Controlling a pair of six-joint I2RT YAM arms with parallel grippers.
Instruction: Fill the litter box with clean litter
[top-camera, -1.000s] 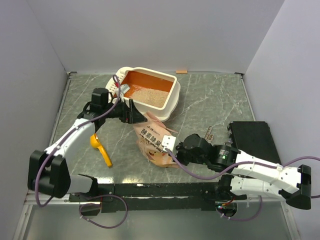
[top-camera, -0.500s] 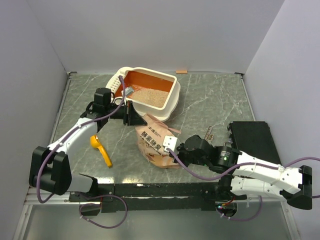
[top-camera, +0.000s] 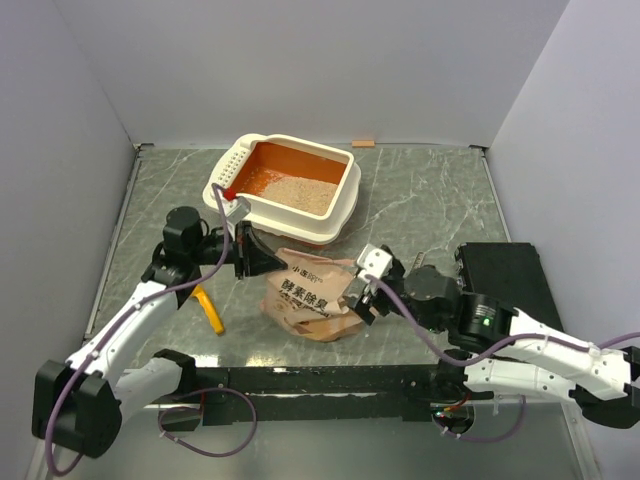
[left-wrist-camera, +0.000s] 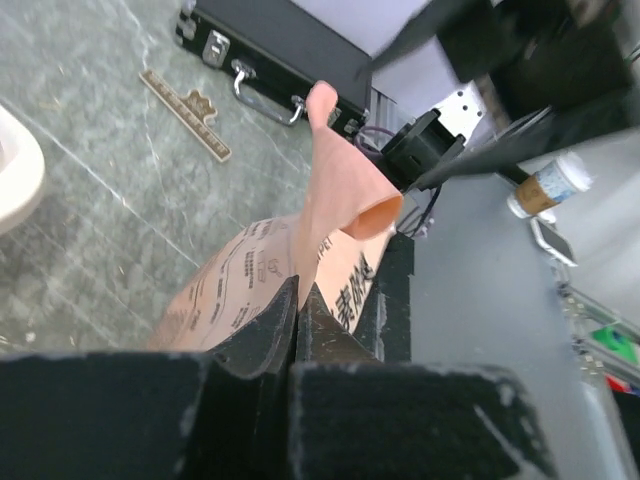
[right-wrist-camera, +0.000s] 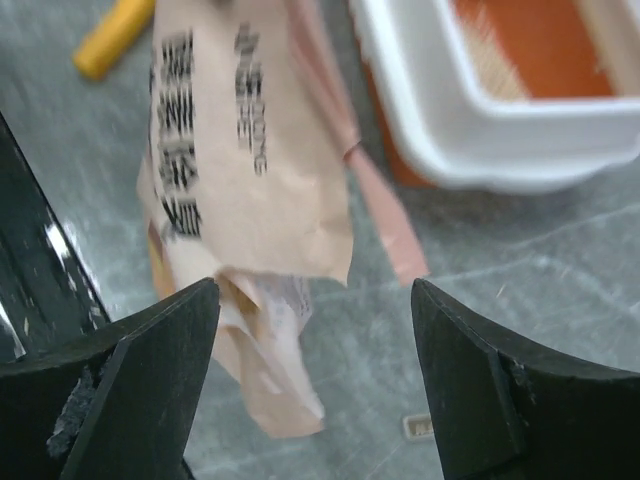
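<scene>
The litter box is set at the upper centre of the overhead view, its orange inside turned upward so that granules can be tipped in. A patch of clean litter is spread over part of its floor, but much orange is bare, so the filling is judged only partly done.

The paper bag is held upright, just below the box at mid-frame. Its top left corner is pinched by the left end effector, whose fingers are seen in the left wrist view pressed together on a fold of paper. This hold is probably meant to let the bag be raised and tilted toward the box.

The right end effector is held spread at the bag's right side, with the crumpled paper framed between the fingers and not touched. A second grip there seems needed to steady a pour.

The yellow scoop is left lying at lower left, clear of the bag.
</scene>
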